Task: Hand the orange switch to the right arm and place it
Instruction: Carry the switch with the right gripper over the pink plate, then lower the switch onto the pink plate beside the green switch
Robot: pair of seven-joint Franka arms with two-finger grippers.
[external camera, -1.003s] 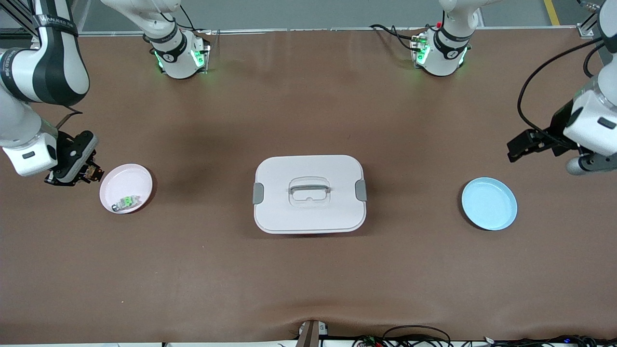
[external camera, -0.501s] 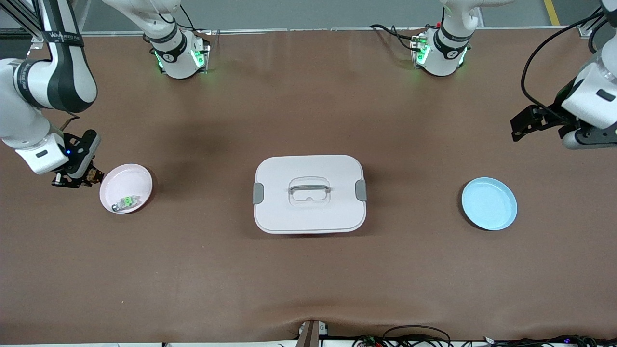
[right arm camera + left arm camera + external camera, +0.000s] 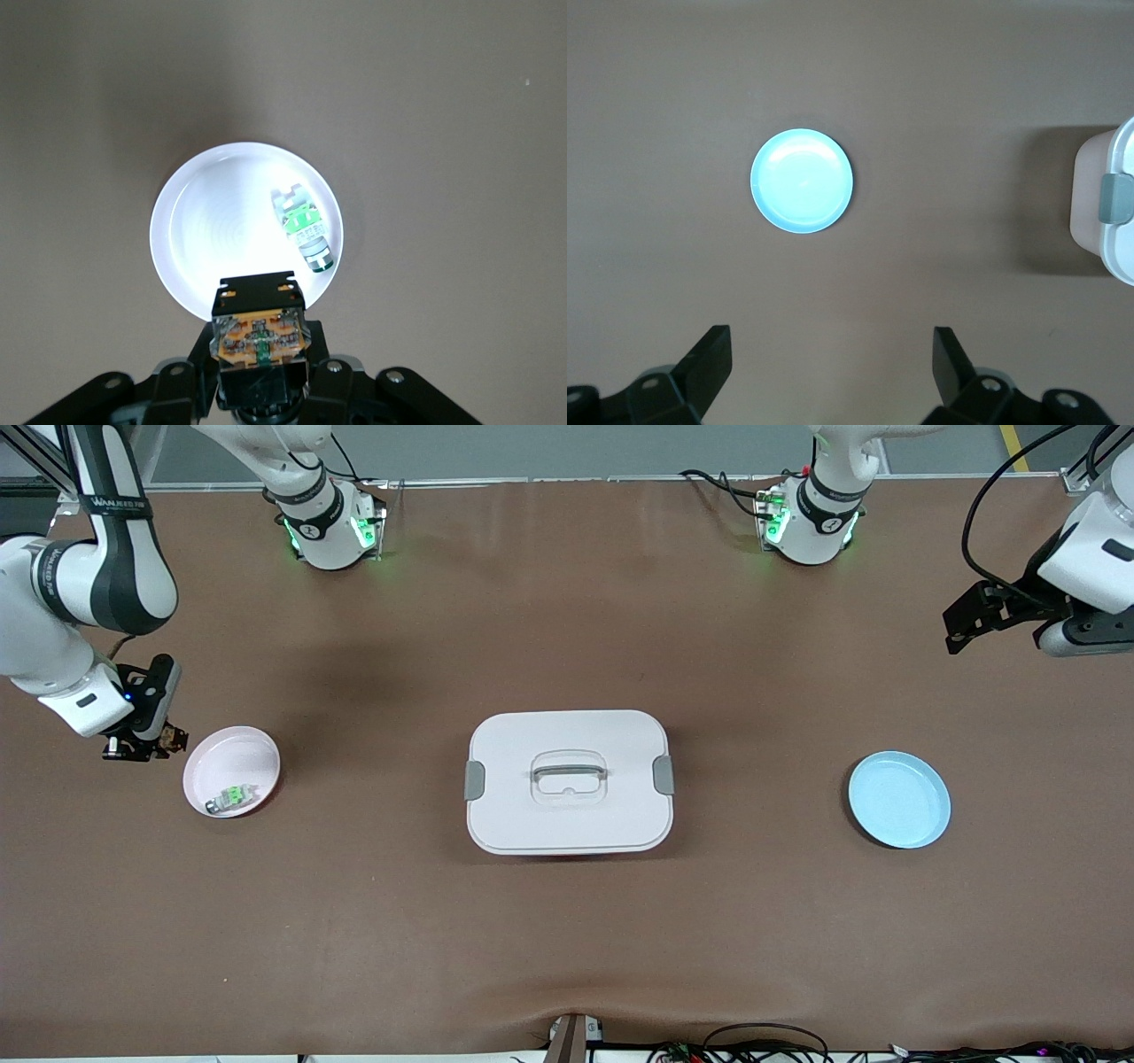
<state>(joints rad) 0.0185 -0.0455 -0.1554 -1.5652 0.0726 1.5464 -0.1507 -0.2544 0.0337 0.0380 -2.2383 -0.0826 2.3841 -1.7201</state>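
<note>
Front view: the right gripper (image 3: 142, 746) hangs at the right arm's end of the brown surface (image 3: 567, 939), just beside the pink plate (image 3: 257, 757), clamped on the orange switch (image 3: 168, 739). A small clear-and-green component (image 3: 232, 797) lies in that plate. The white lidded box (image 3: 567, 781) sits mid-surface, and the blue plate (image 3: 899, 800) lies toward the left arm's end. The left gripper (image 3: 970, 615) waits aloft near that end.

Left wrist view: the left gripper's fingers (image 3: 709, 359) stand wide apart with nothing between them, high over the surface with the blue plate below.

Right wrist view: the switch's orange face fills the space between the closed fingers, over the pink plate's rim (the green component is apart from it, near another part of the rim).

The grasp looks done; placing is the step in hand. The next move likely calls for carrying the switch over the plate's bare middle, lowering it clear of the green component, then releasing.
</note>
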